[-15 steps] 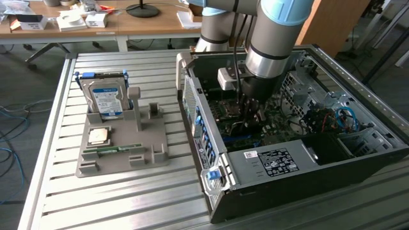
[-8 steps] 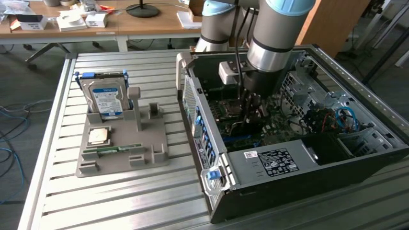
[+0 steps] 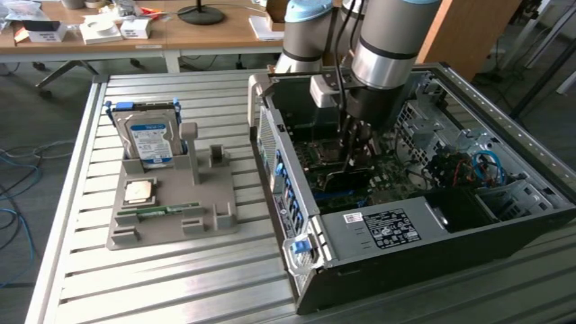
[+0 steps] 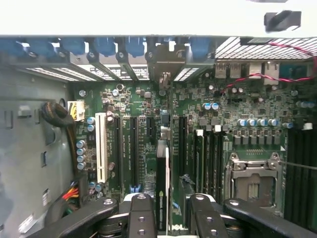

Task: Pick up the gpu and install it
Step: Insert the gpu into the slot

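Now inside the case, the hand is part open around the gpu, which sits in its slot on the motherboard, install step.

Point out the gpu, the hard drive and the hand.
gpu [image 4: 161,186], wrist view: upper edge of the card, between the fingers.
hard drive [image 3: 148,138], exterior view: middle of its labelled face, standing in the grey holder.
hand [image 4: 167,213], wrist view: midway between its fingertips, part open around the card.
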Robot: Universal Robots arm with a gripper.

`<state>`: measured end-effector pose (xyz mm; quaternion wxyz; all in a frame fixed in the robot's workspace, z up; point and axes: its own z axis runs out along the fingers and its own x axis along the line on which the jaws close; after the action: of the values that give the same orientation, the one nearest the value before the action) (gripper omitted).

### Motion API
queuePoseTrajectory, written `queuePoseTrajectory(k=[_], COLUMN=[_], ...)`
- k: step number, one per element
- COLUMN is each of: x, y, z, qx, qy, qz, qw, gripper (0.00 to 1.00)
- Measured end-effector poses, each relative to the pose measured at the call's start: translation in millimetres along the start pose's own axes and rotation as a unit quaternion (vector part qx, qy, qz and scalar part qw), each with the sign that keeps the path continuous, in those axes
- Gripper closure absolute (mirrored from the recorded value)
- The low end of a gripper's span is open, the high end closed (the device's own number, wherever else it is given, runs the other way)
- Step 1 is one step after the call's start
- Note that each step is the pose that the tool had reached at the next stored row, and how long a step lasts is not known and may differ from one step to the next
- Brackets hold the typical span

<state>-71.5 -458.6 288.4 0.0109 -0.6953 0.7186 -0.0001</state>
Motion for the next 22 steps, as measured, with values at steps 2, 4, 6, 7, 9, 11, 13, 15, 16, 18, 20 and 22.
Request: queuePoseTrajectory(k=[2, 4, 6, 7, 9, 11, 13, 15, 16, 18, 20, 22], x=[-0.5, -1.1, -1.7, -1.9, -2.2, -2.5, -2.8, -3.1, -3.3, -3.7, -3.9, -4.0], y=[-0.1, -0.1, -0.2, -0.2, -0.3, -0.3, -0.3, -0.3, -0.4, -0.4, -0.4, -0.4], z=[-5.8, -11.2, -16.1, -18.3, -21.8, -25.3, -27.9, -30.8, -32.3, -35.0, -37.4, -37.7], qx=[0.0, 0.0, 0.0, 0.0, 0.0, 0.0, 0.0, 0.0, 0.0, 0.0, 0.0, 0.0], qy=[0.0, 0.0, -0.0001, 0.0, 0.0, 0.0001, 0.0, 0.0, 0.0, 0.0, 0.0, -0.0001], qz=[0.0, 0.0, 0.0, 0.0, 0.0, 0.0, 0.0, 0.0, 0.0, 0.0, 0.0, 0.0], qw=[1.0, 1.0, 1.0, 1.0, 1.0, 1.0, 1.0, 1.0, 1.0, 1.0, 1.0, 1.0], gripper=[0.66, 0.66, 0.66, 0.66, 0.66, 0.66, 0.66, 0.66, 0.66, 0.66, 0.66, 0.66])
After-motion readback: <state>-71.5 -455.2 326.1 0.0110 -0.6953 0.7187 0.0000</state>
